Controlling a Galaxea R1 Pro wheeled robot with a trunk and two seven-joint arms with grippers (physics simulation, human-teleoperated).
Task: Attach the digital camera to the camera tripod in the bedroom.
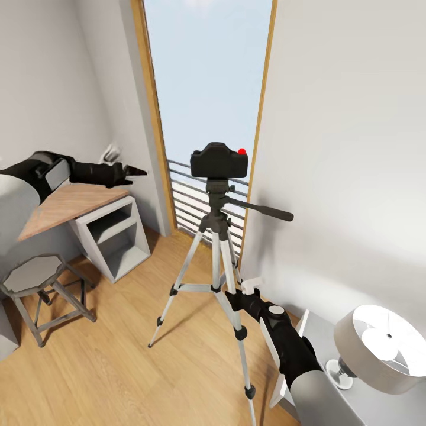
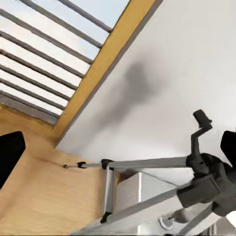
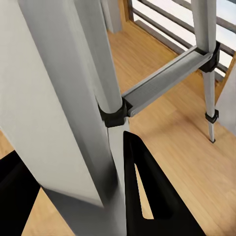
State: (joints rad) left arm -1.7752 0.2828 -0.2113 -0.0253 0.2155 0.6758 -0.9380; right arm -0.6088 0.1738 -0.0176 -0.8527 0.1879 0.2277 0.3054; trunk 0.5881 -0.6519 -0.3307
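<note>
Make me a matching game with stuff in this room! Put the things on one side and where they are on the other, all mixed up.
Things:
1. digital camera
2. stool
3. lamp
4. right gripper

Places:
A. under the wood-topped desk's edge
B. at a leg of the camera tripod
C. on top of the tripod's head
D. on the grey surface by the right arm

Pairs: 1-C, 2-A, 3-D, 4-B

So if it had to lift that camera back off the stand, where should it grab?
Probably the digital camera body's two short sides, coming from above. It sits upright on the camera tripod head, its top free; the long handle juts out below on one side.
</note>
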